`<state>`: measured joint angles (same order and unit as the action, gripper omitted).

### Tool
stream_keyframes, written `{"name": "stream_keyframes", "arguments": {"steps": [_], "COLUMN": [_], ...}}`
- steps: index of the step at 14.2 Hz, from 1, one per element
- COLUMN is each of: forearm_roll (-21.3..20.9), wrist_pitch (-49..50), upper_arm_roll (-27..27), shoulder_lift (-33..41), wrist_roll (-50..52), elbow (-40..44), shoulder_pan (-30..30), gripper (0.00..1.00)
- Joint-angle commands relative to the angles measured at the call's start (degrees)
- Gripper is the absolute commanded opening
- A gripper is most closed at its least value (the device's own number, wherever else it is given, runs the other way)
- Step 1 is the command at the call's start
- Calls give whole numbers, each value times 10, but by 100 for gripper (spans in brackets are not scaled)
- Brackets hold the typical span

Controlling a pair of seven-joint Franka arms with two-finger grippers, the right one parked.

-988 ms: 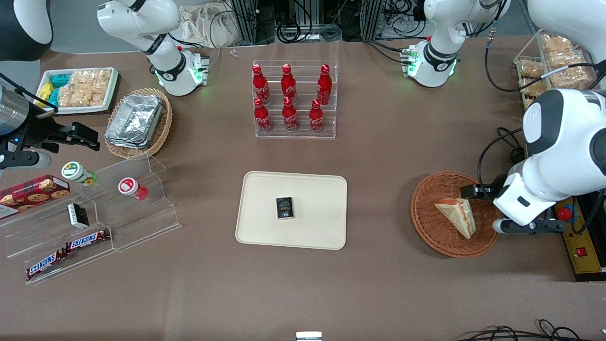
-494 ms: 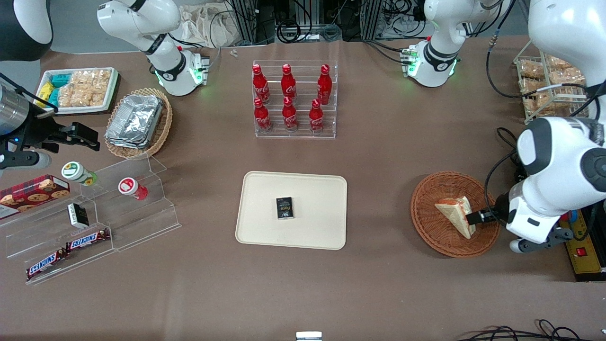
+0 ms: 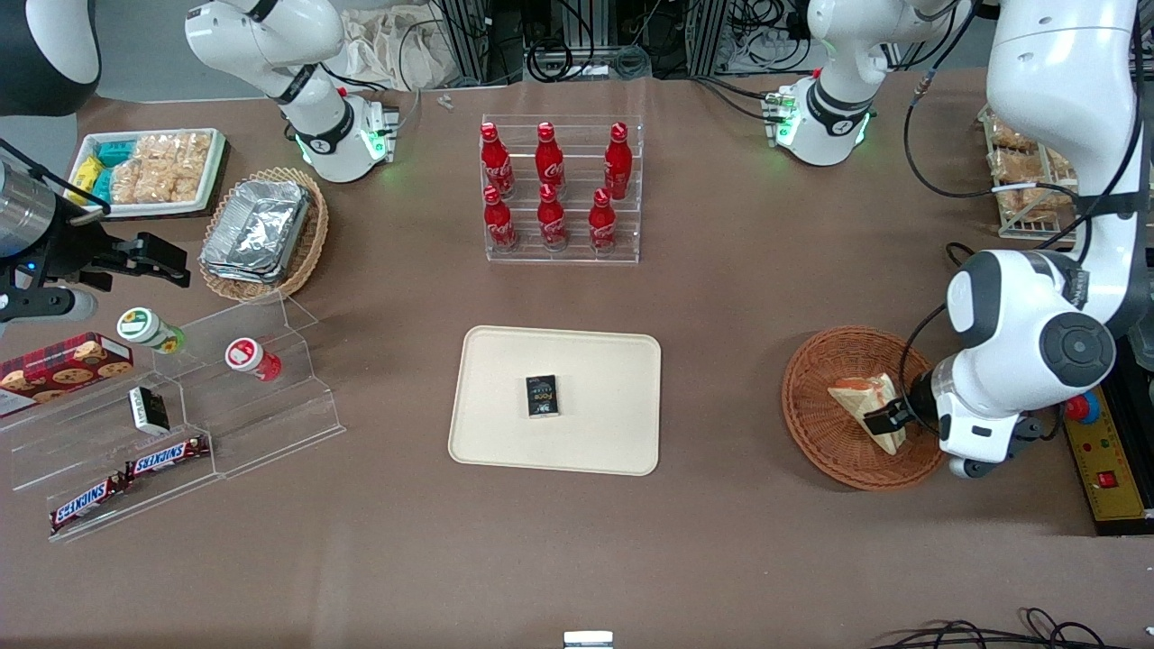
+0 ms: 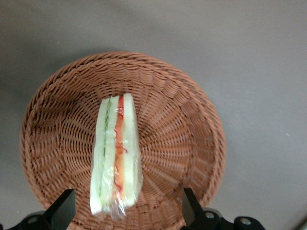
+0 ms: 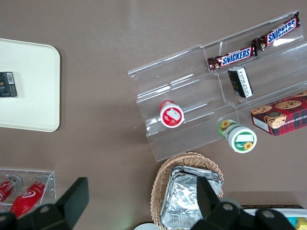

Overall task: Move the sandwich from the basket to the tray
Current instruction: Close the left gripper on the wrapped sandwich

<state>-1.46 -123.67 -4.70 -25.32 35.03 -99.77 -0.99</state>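
Note:
The sandwich (image 3: 864,402), a clear-wrapped wedge of pale bread with red and green filling, lies in the round reddish-brown wicker basket (image 3: 816,424) toward the working arm's end of the table. In the left wrist view the sandwich (image 4: 116,153) lies on the basket's weave (image 4: 172,139). My left gripper (image 3: 888,416) hangs well above the sandwich, open, with its fingertips (image 4: 191,206) spread on either side of the wedge's end. The cream-beige tray (image 3: 595,361) lies mid-table, with a small black packet (image 3: 542,396) on it.
A clear rack of red cola bottles (image 3: 559,194) stands farther from the front camera than the tray. A tan basket of foil containers (image 3: 261,233), a white snack tray (image 3: 149,169) and a clear stepped shelf (image 3: 180,410) lie toward the parked arm's end. A wire snack rack (image 3: 1023,180) stands near the working arm.
My left gripper has swung from beside the basket's rim to over the sandwich and come lower, its fingers still well above the wedge. The sandwich has not moved.

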Motion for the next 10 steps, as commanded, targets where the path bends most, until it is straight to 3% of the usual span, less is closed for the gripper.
{"name": "stream_keyframes", "arguments": {"steps": [1,10], "forearm_roll": [-7,-7], "wrist_pitch": [-52,-159], "upper_arm_roll": [14,15], "shoulder_lift": [21,0], "wrist_roll": [33,69], "elbow": [-65,-126], "shoulder_pan": [0,0], "gripper": [100,100]}}
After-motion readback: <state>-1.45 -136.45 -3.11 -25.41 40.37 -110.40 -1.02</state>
